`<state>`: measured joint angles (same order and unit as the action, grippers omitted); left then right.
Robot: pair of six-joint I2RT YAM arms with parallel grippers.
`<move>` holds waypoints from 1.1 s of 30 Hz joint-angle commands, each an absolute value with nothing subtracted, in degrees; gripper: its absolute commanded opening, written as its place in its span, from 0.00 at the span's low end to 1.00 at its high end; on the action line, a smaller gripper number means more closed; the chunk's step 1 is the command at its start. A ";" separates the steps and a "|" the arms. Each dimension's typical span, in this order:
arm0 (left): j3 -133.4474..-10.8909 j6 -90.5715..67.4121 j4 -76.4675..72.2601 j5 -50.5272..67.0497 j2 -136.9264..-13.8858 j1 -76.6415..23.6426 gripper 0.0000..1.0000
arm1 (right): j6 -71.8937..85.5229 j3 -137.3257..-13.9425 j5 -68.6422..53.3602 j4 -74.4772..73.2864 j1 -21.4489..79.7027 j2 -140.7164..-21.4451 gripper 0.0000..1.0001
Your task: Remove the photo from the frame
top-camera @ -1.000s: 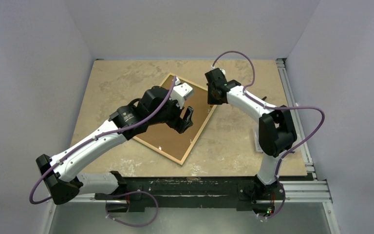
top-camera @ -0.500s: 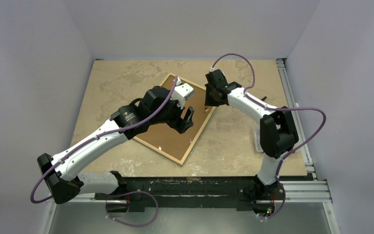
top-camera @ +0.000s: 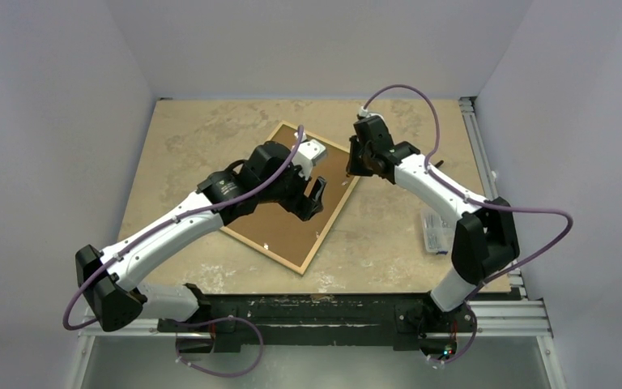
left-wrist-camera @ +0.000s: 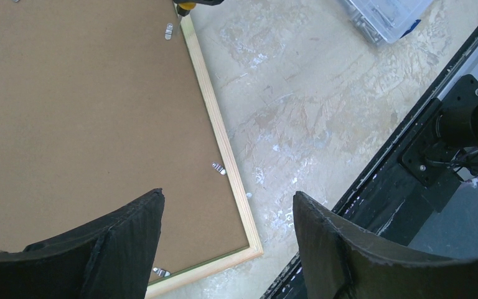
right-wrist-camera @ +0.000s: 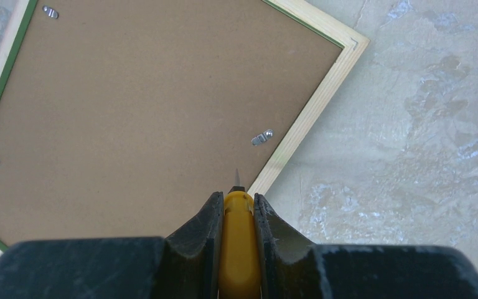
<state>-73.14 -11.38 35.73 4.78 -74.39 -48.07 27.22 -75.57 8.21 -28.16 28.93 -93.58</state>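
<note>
Right gripper (right-wrist-camera: 236, 197) shifted, clamping yellow tool (right-wrist-camera: 236, 240); left gripper (left-wrist-camera: 227, 198) wide, empty; frame (right-wrist-camera: 314, 112) face-down.

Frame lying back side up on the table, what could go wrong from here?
1. The right tool grips a yellow pick whose thin tip points at the photo, its brown back up, near a clip; a slip could gouge it or the frame.
2. The left tool hovers open above the frame, so nothing pins it and it may slide when a clip is pushed.
</note>
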 commanded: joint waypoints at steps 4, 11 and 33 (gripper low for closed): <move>-72.95 -12.07 33.65 5.28 -74.28 -46.70 0.73 | 24.65 -75.43 9.58 -24.41 29.01 -97.82 0.00; -73.04 -12.28 33.62 6.03 -74.98 -46.06 0.73 | 24.61 -76.03 10.11 -23.77 28.77 -100.34 0.00; -73.21 -13.01 33.59 7.95 -75.77 -44.76 0.73 | 23.38 -77.88 13.08 -24.17 28.21 -102.77 0.00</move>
